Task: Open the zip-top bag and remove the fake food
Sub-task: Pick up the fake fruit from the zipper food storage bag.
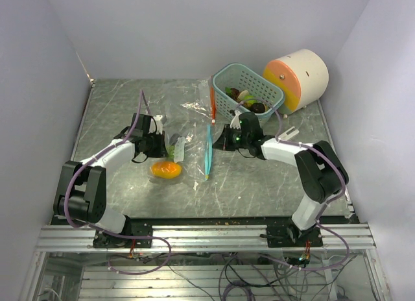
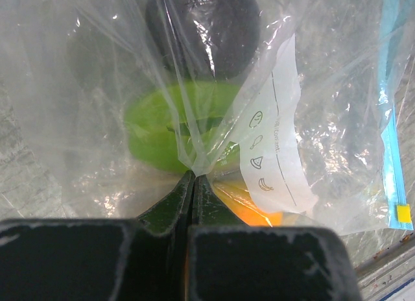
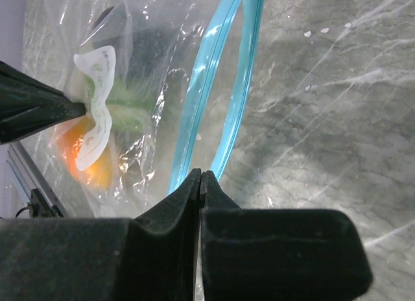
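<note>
Working on a grey marbled table (image 1: 110, 113) boxed in by white walls. Pinching a gather of the bag (image 1: 188, 113) with the left gripper (image 2: 194, 179), jaws pressed together on the film just above the green food (image 2: 162, 135), likely anchoring that end to stop it sliding about. Seemingly nipping one lip of the blue zip (image 3: 224, 87) with the right gripper (image 3: 201, 176), jaws likewise pressed together, probably to lift that lip and part the two tracks for a gaping mouth. Showing green food, orange food (image 2: 253, 207) and one dark piece (image 2: 201, 35) inside the bag, bunched beside the left gripper and well apart from the mouth. Showing more food (image 1: 249, 98) in the basket (image 1: 275, 87) at the far right, beside the cylinder (image 1: 305, 74). Judging the unzipping done and the emptying partway, with reaching in or tipping the bag probably needed next.
</note>
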Controlling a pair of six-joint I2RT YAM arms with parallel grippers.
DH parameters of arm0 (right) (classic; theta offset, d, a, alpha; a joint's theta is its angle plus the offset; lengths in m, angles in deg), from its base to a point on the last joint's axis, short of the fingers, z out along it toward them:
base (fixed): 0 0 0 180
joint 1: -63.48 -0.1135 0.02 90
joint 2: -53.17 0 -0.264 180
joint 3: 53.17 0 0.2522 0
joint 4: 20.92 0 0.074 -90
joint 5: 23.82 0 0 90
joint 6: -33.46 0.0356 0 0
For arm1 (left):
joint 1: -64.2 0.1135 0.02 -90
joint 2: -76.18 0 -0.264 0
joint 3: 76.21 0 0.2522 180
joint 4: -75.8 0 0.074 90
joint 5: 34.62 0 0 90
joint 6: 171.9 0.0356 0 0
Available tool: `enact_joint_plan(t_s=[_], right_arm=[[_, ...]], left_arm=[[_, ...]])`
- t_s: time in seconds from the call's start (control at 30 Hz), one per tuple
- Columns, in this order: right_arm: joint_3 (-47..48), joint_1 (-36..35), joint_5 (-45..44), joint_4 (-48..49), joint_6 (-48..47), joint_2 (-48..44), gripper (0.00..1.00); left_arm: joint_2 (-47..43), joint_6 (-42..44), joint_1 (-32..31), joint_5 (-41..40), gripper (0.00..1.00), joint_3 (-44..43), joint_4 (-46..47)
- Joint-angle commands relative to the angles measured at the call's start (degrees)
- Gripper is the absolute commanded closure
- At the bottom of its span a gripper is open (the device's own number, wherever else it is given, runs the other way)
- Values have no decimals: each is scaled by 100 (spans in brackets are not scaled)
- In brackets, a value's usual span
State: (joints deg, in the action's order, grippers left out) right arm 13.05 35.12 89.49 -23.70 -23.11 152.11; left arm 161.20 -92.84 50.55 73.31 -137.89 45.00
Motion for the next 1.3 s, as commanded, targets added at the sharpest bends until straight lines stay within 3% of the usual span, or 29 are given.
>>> enact_joint_plan(t_s=[0.0, 0.33, 0.67, 0.9, 1.27], right_arm=[[329, -15, 96, 353, 138, 430, 100], [811, -18, 153, 529, 188, 1311, 100], [903, -282, 488, 766, 119, 1613, 100], [699, -362, 1232, 1731, 442, 1646, 90], [520, -675, 1533, 2111, 492, 1646, 61]], left_arm=[[22, 32, -6, -36, 93, 0, 8], [-44, 41, -6, -87, 93, 8, -24], [-55, 48, -6, -97, 93, 14, -37], [-46, 40, -6, -63, 93, 45, -31], [-409, -5, -6, -57, 93, -40, -120]])
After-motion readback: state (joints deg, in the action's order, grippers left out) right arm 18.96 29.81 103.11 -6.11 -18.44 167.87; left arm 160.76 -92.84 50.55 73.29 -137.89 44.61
